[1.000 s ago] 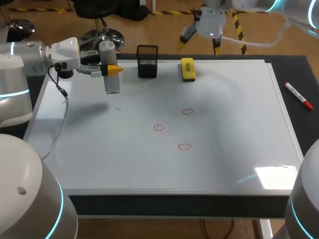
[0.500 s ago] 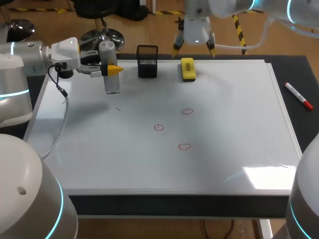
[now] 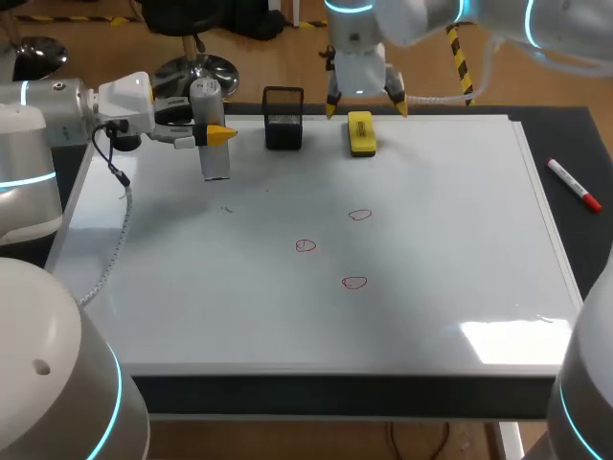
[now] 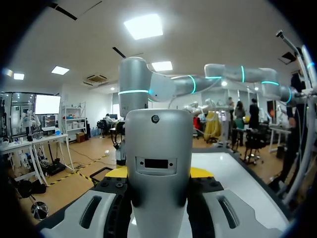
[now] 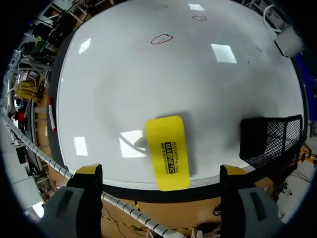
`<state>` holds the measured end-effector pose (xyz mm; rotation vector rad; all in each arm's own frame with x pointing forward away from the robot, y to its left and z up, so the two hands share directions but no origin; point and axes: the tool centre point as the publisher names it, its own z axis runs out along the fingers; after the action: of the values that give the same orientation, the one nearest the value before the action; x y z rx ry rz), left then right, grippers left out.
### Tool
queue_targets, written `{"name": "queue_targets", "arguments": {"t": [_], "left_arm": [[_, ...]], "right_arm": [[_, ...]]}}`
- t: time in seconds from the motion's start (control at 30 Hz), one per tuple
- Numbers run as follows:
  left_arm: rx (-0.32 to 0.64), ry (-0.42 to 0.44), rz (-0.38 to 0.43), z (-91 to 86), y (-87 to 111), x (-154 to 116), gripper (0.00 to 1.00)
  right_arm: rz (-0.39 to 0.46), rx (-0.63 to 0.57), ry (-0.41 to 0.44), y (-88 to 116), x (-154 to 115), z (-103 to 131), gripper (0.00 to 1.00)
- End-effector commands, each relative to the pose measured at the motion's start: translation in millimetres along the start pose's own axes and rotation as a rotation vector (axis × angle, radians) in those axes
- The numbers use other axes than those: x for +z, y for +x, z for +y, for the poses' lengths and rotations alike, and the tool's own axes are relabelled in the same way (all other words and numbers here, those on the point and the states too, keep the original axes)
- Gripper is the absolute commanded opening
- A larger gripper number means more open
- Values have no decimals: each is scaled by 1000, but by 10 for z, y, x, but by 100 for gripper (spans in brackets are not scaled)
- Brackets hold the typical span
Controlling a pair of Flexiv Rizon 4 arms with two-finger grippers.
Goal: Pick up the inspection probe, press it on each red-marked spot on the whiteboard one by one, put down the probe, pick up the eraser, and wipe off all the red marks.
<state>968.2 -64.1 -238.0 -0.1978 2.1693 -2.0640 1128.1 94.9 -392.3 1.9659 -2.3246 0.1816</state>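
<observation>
Grey cylindrical inspection probe (image 3: 215,161) hangs upright over the white whiteboard's (image 3: 431,287) far-left corner, clamped between the left tool's (image 3: 218,135) fingers, that arm stretched level from the left. At the far edge, the right tool (image 3: 364,107) points down, spread wide above the yellow block eraser (image 3: 360,133).

Over the last second the right gripper (image 3: 365,105) swung leftward and lower from beyond the far edge of the whiteboard (image 3: 192,287), ending just above the yellow eraser (image 3: 361,134) with its fingers spread wide to either side of it.
</observation>
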Motion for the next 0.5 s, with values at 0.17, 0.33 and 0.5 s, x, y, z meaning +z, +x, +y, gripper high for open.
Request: {"name": "queue_targets", "arguments": {"t": [0.17,0.33,0.5], "left_arm": [[2,2,-1,-3,2,0,0],[2,2,-1,-3,2,0,0],[2,2,-1,-3,2,0,0]], "right_arm": [[-25,4,30,-55,21,4,100],[-65,25,8,-42,131,23,100],[-87,18,-6,1,109,42,100]]}}
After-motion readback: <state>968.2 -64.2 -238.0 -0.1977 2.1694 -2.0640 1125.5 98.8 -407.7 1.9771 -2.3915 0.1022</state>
